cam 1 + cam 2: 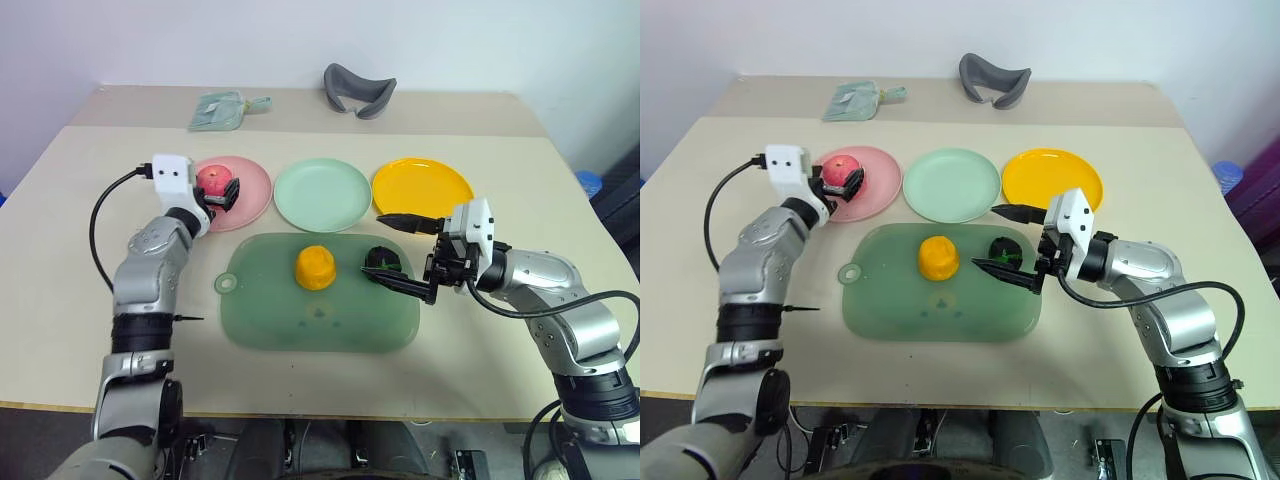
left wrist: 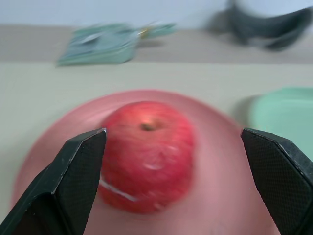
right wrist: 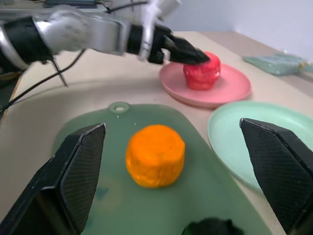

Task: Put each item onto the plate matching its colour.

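Left wrist view has the red apple (image 2: pixel 146 154) sitting on the pink plate (image 2: pixel 54 137), with the left gripper (image 1: pixel 222 193) spread wide around it, one finger close against the apple's side and the other well clear, so from what I can see it isn't gripping anything. So red looks sorted. On the green tray (image 1: pixel 260 320) the orange lump (image 1: pixel 315 267) sits mid-tray and the dark green ball (image 1: pixel 384 260) lies near the tray's right end, just below the mint green plate (image 1: pixel 322 194) and yellow-orange plate (image 1: pixel 422 185). The right gripper (image 1: pixel 405 252) is the nearer one by far, jaws wide and empty, straddling the dark ball: one finger beyond it, one on the near side. I'd guess the orange lump gets picked next.
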Available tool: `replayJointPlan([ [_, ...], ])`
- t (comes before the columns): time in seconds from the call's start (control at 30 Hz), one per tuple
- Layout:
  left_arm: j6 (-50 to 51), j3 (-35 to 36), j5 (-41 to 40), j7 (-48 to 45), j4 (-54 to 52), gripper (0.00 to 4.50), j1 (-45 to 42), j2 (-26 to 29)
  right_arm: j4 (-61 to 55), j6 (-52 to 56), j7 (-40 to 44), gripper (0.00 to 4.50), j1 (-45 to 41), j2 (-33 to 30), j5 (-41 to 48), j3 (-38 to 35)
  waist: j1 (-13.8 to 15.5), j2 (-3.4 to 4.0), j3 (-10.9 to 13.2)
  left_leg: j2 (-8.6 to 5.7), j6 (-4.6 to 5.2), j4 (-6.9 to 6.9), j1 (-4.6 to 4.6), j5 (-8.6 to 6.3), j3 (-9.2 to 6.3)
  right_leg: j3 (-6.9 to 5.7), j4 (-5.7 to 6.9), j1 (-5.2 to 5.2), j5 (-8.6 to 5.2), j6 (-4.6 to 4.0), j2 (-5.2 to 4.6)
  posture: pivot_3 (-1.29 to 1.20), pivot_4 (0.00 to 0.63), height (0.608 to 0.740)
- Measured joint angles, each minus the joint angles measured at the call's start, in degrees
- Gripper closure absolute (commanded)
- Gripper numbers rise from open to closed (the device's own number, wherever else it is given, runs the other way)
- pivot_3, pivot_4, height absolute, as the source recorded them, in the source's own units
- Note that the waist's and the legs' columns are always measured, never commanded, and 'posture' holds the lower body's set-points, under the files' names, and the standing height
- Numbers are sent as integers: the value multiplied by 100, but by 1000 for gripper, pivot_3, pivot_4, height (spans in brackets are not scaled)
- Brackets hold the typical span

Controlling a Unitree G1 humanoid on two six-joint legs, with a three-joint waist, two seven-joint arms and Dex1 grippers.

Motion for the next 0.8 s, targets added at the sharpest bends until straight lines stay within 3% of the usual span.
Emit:
replayJointPlan([
  [0.1,201,-119,-733,-1342,-1378,31,1219,573,5,-46,-31,0,32,51,-20,6,-90,2,-1,1,-1,-5,2,0,0,2,-2,1,-1,-1,-3,0,150,740],
  [0.23,337,-282,-1207,-2420,-2104,31,2219,993,8,-128,-96,0,28,165,-175,81,-96,1,0,2,-7,-3,7,4,-5,2,-1,7,-1,-3,-4,0,150,740],
  [0.4,-646,-197,-1024,-3222,-2213,31,3081,1323,240,-119,-647,0,-71,332,-922,508,-102,3,0,2,-6,-7,11,3,-6,2,-1,7,-3,-6,-6,0,150,740],
  [0.63,-1095,266,-1359,-4391,-2043,31,3373,1943,379,488,-1344,0,-576,905,-1504,1186,-132,7,1,3,-6,-11,2,3,-5,3,-1,-8,-4,-9,-11,0,150,740],
  [0.8,-1261,504,-1432,-5040,-1841,31,3671,2321,375,928,-1396,0,-906,1093,-1590,1560,-121,11,4,2,-4,-14,-3,2,-4,2,-1,-13,-5,-11,-12,0,150,740],
])
